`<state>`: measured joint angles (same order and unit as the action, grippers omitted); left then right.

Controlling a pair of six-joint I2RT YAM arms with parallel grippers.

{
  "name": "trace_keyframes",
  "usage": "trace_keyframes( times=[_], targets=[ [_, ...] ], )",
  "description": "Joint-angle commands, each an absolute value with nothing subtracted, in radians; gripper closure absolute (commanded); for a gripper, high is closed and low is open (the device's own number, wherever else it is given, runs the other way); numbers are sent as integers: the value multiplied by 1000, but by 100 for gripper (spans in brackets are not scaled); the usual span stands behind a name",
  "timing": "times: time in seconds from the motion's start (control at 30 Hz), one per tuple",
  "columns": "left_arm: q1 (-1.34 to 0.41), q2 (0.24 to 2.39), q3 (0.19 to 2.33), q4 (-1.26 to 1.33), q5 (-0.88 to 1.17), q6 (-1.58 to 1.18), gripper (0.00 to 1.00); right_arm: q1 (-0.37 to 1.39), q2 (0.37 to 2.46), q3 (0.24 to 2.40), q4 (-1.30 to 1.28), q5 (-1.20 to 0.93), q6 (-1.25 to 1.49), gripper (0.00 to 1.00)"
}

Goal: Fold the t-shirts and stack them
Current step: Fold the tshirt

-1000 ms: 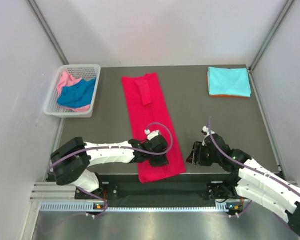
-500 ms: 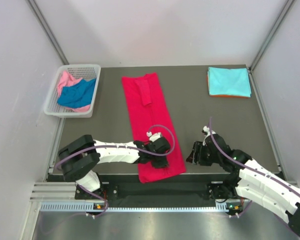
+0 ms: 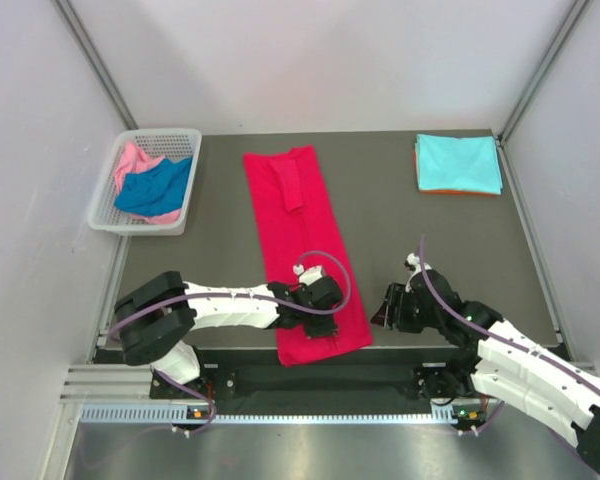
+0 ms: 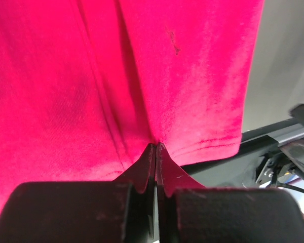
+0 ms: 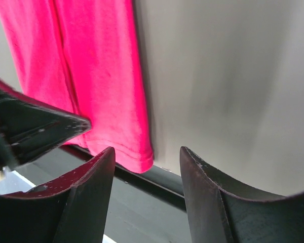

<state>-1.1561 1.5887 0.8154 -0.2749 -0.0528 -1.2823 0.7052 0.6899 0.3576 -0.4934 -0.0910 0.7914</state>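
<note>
The crimson red t-shirt [image 3: 302,246] lies as a long narrow strip down the middle of the table, its near hem [image 4: 207,144] at the front edge. My left gripper [image 3: 316,318] rests on the shirt's near end, its jaws [image 4: 156,146] pressed together with a pucker of red cloth pinched at the tips. My right gripper [image 3: 382,308] hovers just right of the shirt's near right corner [image 5: 142,161], open with nothing between its fingers [image 5: 93,172]. A folded light turquoise t-shirt [image 3: 458,163] sits at the back right on an orange one [image 3: 450,191].
A white lattice basket [image 3: 135,227] at the back left holds a royal blue shirt [image 3: 152,188] on a pink one [image 3: 132,160]. The table's front edge and a dark rail [image 5: 157,182] run just below both grippers.
My left gripper has closed from open to shut, pinching the red cloth, and shifted slightly toward the table's front edge. The right gripper has barely moved.
</note>
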Motion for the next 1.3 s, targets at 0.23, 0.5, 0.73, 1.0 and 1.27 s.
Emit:
trace_keyframes(
  times=[0.23,0.5,0.73,1.0,1.27],
  targets=[
    [-1184,1526,821,-348,-98,-1325,100,721,707,318,-407,-120,808,45],
    [-1186,1523,778,-347,-95,-1348,100,721,716,316,-385,-136,815,46],
    [-1187,1558,782,-331,-77,-1332,100,729,727,284,-330,-184,815,47],
    [-1187,1572,790,-337,-74,-1330,100,739,745,247,-278,-235,805,47],
    [-1190,1582,796,-350,-86,-1324,100,744,801,199,-190,-294,818,50]
  ],
)
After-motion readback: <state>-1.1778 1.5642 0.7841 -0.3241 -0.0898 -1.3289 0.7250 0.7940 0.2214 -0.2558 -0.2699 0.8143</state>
